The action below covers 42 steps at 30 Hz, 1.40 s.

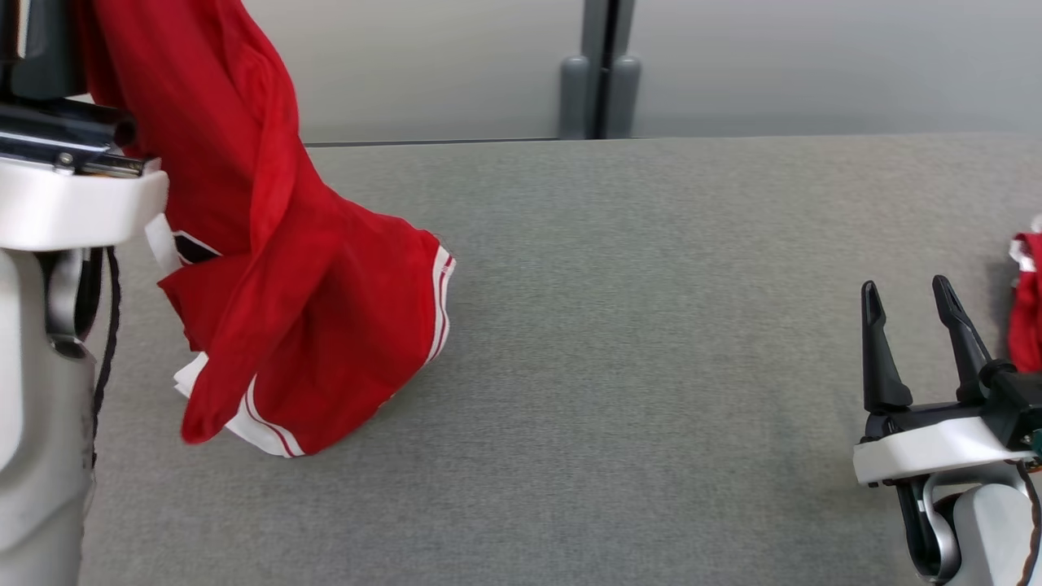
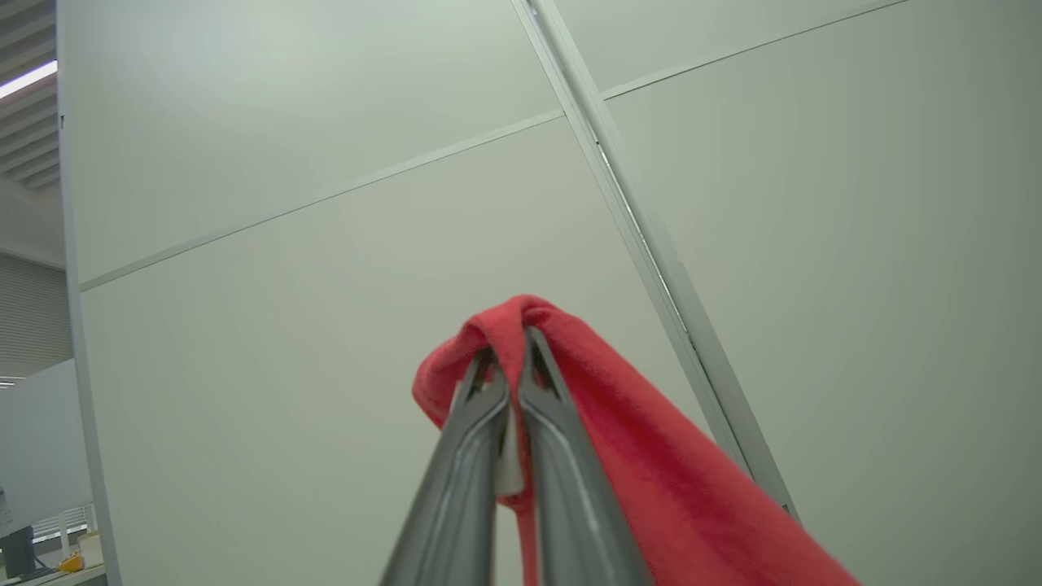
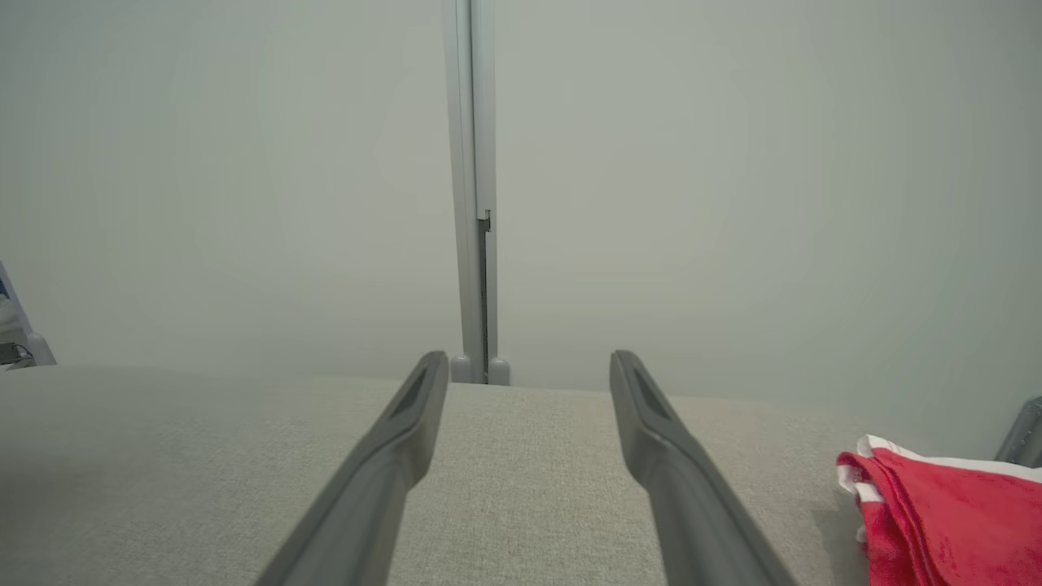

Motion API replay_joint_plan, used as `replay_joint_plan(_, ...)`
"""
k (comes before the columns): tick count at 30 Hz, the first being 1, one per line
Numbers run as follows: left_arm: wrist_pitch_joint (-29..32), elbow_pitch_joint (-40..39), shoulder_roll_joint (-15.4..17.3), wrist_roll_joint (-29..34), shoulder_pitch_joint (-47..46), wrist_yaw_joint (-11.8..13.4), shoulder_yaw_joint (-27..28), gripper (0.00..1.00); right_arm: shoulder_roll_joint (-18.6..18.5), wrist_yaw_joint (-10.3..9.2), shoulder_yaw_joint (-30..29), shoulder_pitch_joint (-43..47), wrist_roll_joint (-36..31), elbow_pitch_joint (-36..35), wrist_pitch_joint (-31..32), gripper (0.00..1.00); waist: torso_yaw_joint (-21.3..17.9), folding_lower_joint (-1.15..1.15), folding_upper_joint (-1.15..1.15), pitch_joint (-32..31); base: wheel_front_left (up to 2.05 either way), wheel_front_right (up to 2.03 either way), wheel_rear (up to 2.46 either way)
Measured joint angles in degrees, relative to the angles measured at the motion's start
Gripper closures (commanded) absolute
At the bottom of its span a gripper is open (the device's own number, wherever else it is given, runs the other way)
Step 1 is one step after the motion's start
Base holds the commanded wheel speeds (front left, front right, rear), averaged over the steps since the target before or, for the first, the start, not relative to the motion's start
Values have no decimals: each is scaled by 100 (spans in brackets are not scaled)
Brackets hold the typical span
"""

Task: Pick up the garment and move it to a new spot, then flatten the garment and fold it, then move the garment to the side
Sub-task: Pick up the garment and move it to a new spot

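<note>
Left tool (image 2: pixel 511 348) pinched tight on a fold of the red garment (image 1: pixel 277 244) — it hangs, lower hem reaching the grey table (image 1: pixel 635 342); right tool (image 1: pixel 905 286) spread wide, holding nothing, near another red cloth (image 1: pixel 1027 309)

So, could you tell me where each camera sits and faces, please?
Head view: on the head, facing down at the grey fabric-covered table; pale left forearm, open right gripper.
Left wrist view: on that wrist, tilted up at pale wall panels; left gripper shut on the red white-trimmed garment.
Right wrist view: on that wrist, level across the table; its spread fingers.
Shared: head and right wrist views show a second red cloth at right.
</note>
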Motion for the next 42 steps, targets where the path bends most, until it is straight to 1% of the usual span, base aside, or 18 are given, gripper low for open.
replay_joint_plan(4,58,103,109,-65,-197,1,98,100,40,0,-26,-1,2,-38,0,0,-305,0,0,38,0,0,0)
replay_joint_plan(8,112,88,47,-143,-459,-47,4,100,56,0,-46,-4,11,-51,-1,0,-612,0,0,101,0,0,0)
replay_joint_plan(11,166,127,-191,-203,-587,-102,-237,100,79,0,-57,-18,27,-58,-1,0,-831,0,0,159,0,0,0)
replay_joint_plan(18,159,660,-1006,-256,-848,-170,-987,100,181,0,104,-168,57,-75,-1,0,-1287,0,0,353,0,0,0)
replay_joint_plan(19,159,660,-1006,-256,-848,-170,-987,100,181,0,104,-168,57,-75,-1,0,-1287,0,0,353,0,0,0)
replay_joint_plan(22,116,1003,-1274,-225,-981,-212,-1377,100,244,0,193,-272,77,-70,-1,0,-1486,0,0,470,0,0,0)
replay_joint_plan(26,48,1452,-1460,-234,-1271,-245,-1797,100,330,0,292,-385,131,-48,-1,0,-1785,0,0,625,0,0,0)
replay_joint_plan(30,-8,1941,-1521,-350,-1577,-147,-2096,100,403,0,402,-437,186,-8,-1,0,-2091,0,0,770,0,0,0)
replay_joint_plan(32,-21,2347,-1536,-422,-1702,-123,-2230,100,434,0,477,-489,207,2,-1,0,-2239,0,0,845,0,0,0)
replay_joint_plan(33,-21,2563,-1536,-463,-1738,-103,-2278,95,445,0,511,-509,218,13,-1,0,-2310,0,0,882,0,0,0)
replay_joint_plan(34,-24,2770,-1534,-499,-1773,-81,-2335,28,456,0,544,-526,247,16,-1,0,-2382,0,0,920,0,0,0)
replay_joint_plan(35,-29,2983,-1529,-527,-1820,-74,-2421,0,464,0,575,-544,257,21,-1,0,-2446,0,0,959,0,0,0)
replay_joint_plan(38,-29,3556,-1544,-613,-1945,-67,-2722,0,474,0,588,-598,304,40,-1,0,-2578,0,0,1102,0,0,0)
replay_joint_plan(40,-29,3689,-1545,-765,-2001,56,-2732,0,485,0,588,-608,305,45,-1,0,-2626,0,0,1178,0,0,0)
replay_joint_plan(42,-30,3721,-1530,-840,-2085,110,-2726,0,488,0,550,-608,305,53,-1,0,-2614,0,0,1232,0,0,0)
